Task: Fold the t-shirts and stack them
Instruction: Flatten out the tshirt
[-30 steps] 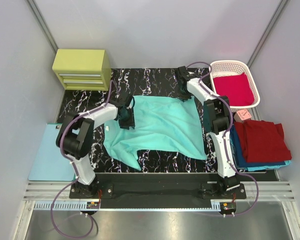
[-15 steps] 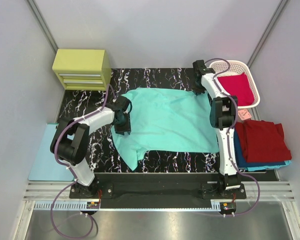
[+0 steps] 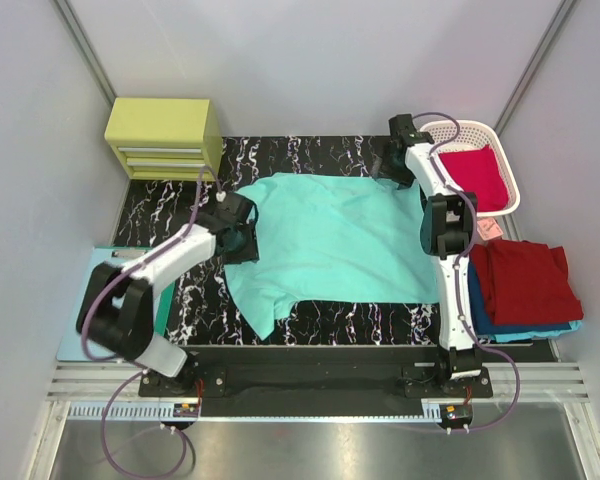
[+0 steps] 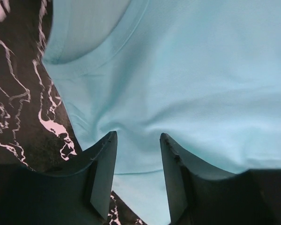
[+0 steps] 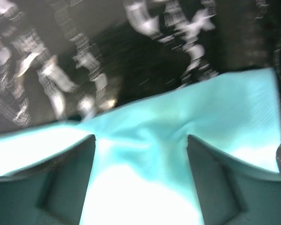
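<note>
Mint shirt (image 3: 330,240) spread nearly flat on marbled mat (image 3: 175,205), collar edge under left gripper (image 4: 138,176) with fingers parted, far right corner under right gripper (image 5: 140,154) with fingers spread wide, crimson shirt (image 3: 470,175) in basket (image 3: 458,128), dark red shirt (image 3: 525,280) stacked on blue shirt (image 3: 477,312) right of mat.

The left arm (image 3: 183,249) and right arm (image 3: 450,300) each combine white link shells with black joint housings. Black base mounts (image 3: 455,378) sit along the lower edge of the frame. Purple cables (image 3: 103,425) loop out from the bases and run along the links. The left gripper (image 4: 138,136) and right gripper (image 5: 140,138) carry dark, flat-faced, tapering fingers.
</note>
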Available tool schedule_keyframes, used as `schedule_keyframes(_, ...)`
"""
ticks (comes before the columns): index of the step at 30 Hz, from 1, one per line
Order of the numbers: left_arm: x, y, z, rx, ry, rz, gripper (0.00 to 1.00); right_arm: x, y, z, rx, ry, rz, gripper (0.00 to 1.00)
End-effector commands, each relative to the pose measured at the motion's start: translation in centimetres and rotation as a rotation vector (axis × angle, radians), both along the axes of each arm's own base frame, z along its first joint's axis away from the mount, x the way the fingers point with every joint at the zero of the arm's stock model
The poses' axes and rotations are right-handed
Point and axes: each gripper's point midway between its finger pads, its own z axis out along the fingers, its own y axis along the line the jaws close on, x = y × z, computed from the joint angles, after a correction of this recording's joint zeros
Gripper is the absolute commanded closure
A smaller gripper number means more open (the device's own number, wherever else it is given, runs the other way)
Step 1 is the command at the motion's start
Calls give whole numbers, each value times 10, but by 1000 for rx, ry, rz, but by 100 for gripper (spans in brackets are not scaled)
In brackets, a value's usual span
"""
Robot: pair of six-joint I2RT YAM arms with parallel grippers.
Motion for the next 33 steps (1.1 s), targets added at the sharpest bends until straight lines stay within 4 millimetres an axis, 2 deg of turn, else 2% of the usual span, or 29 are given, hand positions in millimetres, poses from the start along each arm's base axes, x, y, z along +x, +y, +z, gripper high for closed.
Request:
schedule_keyframes(1,39,-14,74,-102,-286,19,50,-6,65,137,7,-241,137,9)
schedule_keyframes(2,45,-19,80,-117,-297,10,50,-13,70,143,-1,-243,138,8)
schedule_keyframes(5,45,-33,55,-136,-205,-34,52,-47,88,139,-46,-199,172,8)
schedule_keyframes(6,42,-35,40,-133,-156,-39,54,-66,88,127,-55,-155,179,8)
schedule_keyframes(7,39,-39,33,-147,-127,-46,56,-81,98,120,-61,-138,205,9)
schedule_keyframes(8,33,-38,22,-136,-100,-47,56,-93,99,113,-72,-126,211,9)
schedule_keyframes(9,25,-44,15,-151,-70,-67,57,-115,96,100,-75,-105,215,9)
schedule_keyframes(12,6,-49,-3,-145,-30,-93,57,-156,90,75,-66,-83,210,15)
schedule_keyframes(14,-4,-49,-13,-136,-11,-108,57,-170,86,66,-57,-78,196,23)
schedule_keyframes(17,-15,-49,-23,-119,16,-124,58,-190,82,54,-56,-34,189,30)
schedule_keyframes(21,-24,-51,-30,-108,56,-136,58,-200,82,41,-57,29,191,40)
schedule_keyframes(28,-52,-31,-33,-24,154,-129,60,-228,79,20,-37,133,168,40)
schedule_keyframes(33,-68,-7,-34,64,184,-102,60,-258,69,1,-48,216,153,38)
